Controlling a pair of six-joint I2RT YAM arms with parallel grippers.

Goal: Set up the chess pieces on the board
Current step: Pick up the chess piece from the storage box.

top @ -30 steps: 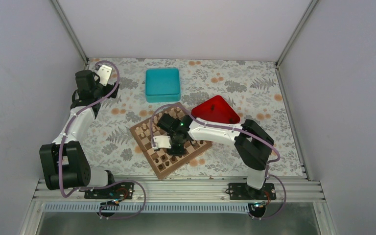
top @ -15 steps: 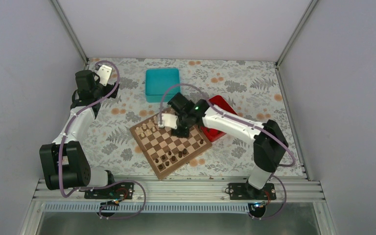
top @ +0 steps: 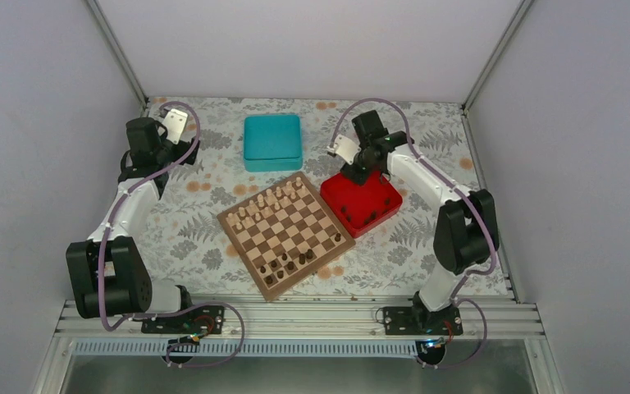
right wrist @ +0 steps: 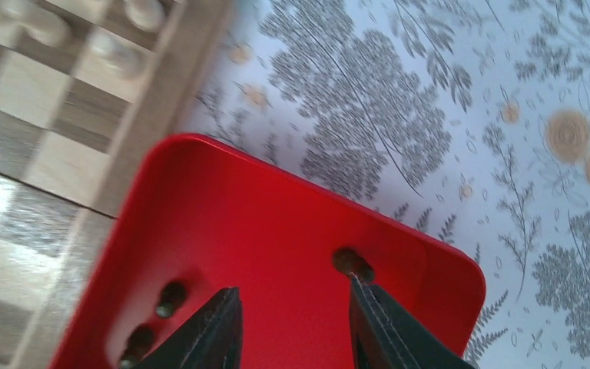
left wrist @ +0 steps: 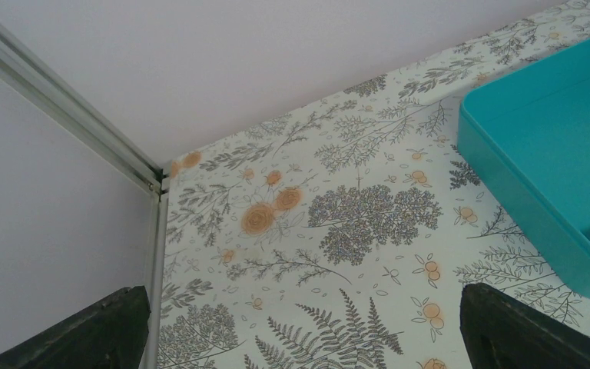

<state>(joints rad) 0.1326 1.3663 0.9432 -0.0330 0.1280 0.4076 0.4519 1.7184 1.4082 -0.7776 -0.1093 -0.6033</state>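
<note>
Right tool (right wrist: pixel 290 288) | moved off board (top: pixel 283 234) to over red tray (right wrist: pixel 238 200) | jaws parted, holding nothing

The left arm (top: pixel 127 209) stood folded, elbow low, well to the left of the square wooden checkered board (top: pixel 287 230). Its claw (left wrist: pixel 299 307) was tilted downward, fingers spread wide and empty. The right arm (top: pixel 426 185) was stretched beyond the board's right side, its claw (right wrist: pixel 293 292) pointing down, fingers parted with nothing between them.
</note>
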